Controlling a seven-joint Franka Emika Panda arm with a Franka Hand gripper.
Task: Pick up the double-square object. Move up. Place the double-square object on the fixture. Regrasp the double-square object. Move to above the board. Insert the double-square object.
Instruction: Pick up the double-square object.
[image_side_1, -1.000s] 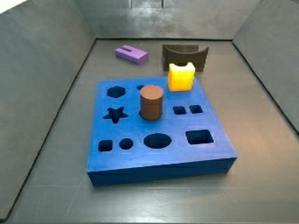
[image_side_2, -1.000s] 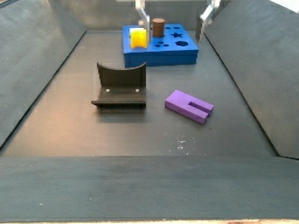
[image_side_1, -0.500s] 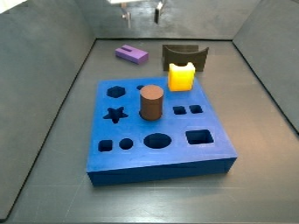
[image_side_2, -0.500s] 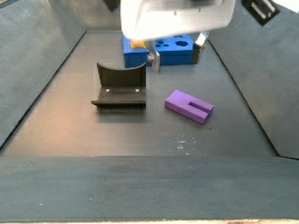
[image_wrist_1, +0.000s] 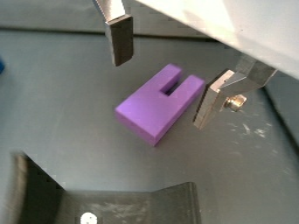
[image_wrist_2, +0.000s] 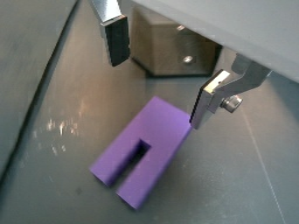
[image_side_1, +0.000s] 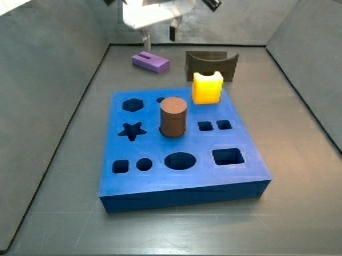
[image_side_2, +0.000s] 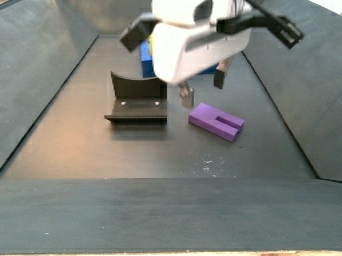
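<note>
The double-square object (image_wrist_1: 165, 104), a small light-purple stepped plastic block with a slot cut in one end, lies flat on the dark floor beside the fixture (image_side_2: 138, 99), a dark L-shaped bracket. Above it hangs the gripper (image_wrist_1: 163, 71), silver fingers (image_wrist_1: 121, 41) apart and empty, straddling the block's long axis. Beyond the fixture sits the thick blue board (image_side_1: 181, 145).

Dull grey walls (image_side_1: 54, 40) are sloping down around a dark matte floor (image_side_2: 160, 200), which is catching soft, even light from above.
</note>
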